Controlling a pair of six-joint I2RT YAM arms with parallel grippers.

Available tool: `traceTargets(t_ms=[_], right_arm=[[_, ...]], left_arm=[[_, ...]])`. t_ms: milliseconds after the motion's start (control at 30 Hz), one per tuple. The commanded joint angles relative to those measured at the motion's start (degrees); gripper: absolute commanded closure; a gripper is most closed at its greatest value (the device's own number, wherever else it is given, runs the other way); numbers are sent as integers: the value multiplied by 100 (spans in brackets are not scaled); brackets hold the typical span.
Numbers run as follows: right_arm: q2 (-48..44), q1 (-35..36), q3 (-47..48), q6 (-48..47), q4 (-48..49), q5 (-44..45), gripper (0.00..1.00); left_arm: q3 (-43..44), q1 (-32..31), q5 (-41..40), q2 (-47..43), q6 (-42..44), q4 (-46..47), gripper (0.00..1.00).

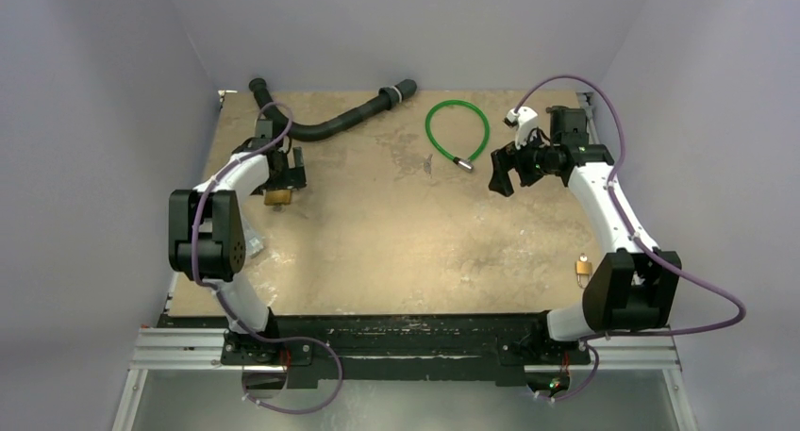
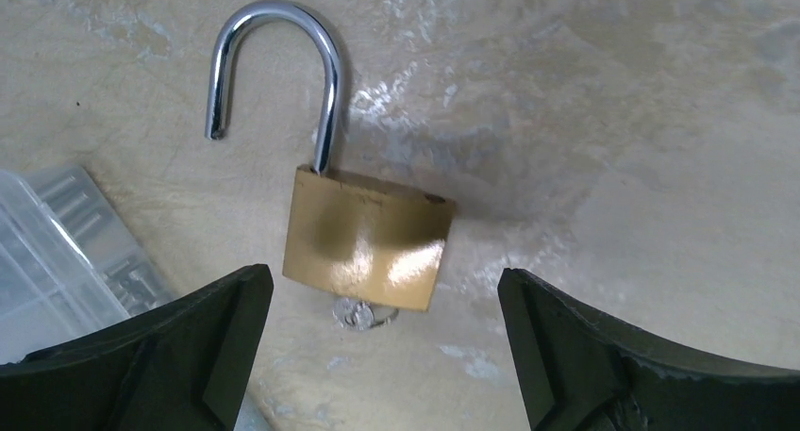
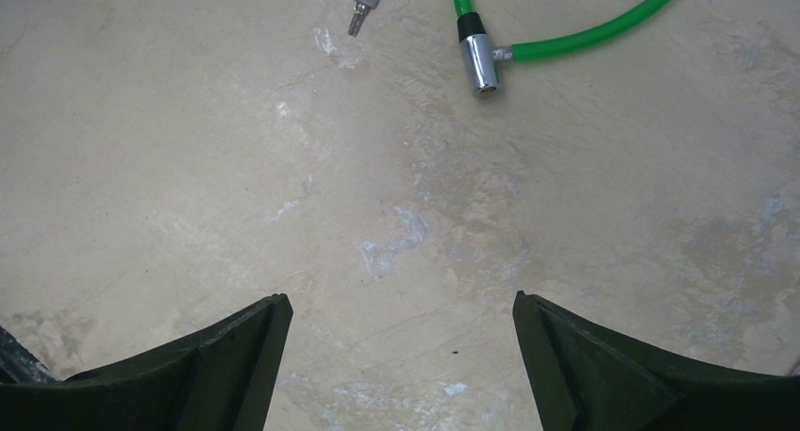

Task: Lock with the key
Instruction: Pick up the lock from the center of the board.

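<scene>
left claw (image 2: 385,288) and right claw (image 3: 401,304) wide open, both empty. key (image 2: 362,314) in padlock (image 2: 368,238) keyhole.

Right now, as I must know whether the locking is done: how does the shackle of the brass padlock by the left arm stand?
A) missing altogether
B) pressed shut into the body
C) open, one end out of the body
C: in the left wrist view the shackle of the lock has one leg in the brass body and its other end free.
</scene>
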Motion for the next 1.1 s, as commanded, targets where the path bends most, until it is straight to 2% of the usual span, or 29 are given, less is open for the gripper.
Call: traceTargets(t_ms=[0, 300, 533, 700, 833, 1000, 1067], right_arm=[[75, -16, 336, 65, 91, -176, 1], [269, -18, 647, 74, 15, -299, 1], [337, -16, 709, 206, 13, -344, 1], [383, -16, 832, 241, -8, -381, 1], [383, -16, 830, 241, -4, -385, 1], [438, -16, 846, 339, 28, -398, 1], [457, -16, 877, 397, 52, -417, 1]], left_arm=[[507, 36, -557, 463, -11, -1, 0], [691, 95, -215, 996, 9, 17, 1], [393, 244, 423, 1105, -255, 54, 12], [9, 261, 965, 914, -402, 374, 13], [-242, 243, 1464, 714, -357, 460, 21], [-710, 145, 1244, 326, -564, 579, 22], [-846, 143, 1225, 293, -687, 580, 26]])
